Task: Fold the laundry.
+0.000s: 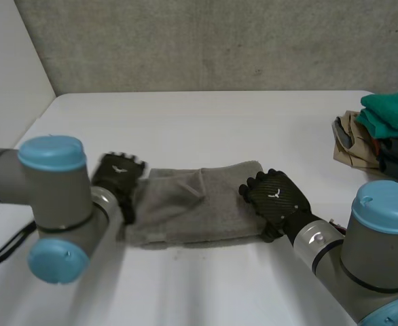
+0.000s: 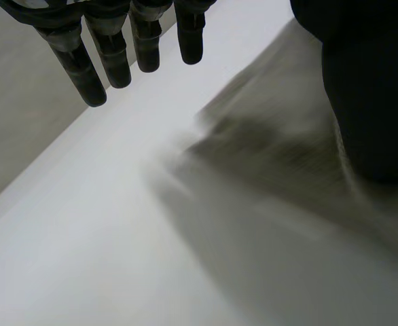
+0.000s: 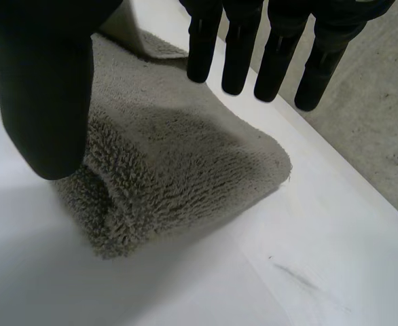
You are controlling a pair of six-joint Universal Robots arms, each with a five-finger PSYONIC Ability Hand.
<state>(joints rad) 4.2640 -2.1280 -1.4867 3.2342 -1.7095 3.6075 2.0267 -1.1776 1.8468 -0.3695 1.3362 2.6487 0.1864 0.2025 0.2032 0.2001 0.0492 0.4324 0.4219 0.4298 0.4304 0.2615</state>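
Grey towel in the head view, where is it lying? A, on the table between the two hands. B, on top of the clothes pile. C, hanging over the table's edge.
A: the grey towel lies on the white table with the left hand at one end and the right hand at the other, apart from the pile of clothes.

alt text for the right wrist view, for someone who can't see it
The robot's right hand hangs open over the folded end of a grey towel, thumb on one side and straight fingers on the other. The towel lies on a white table, with a grey wall beyond.
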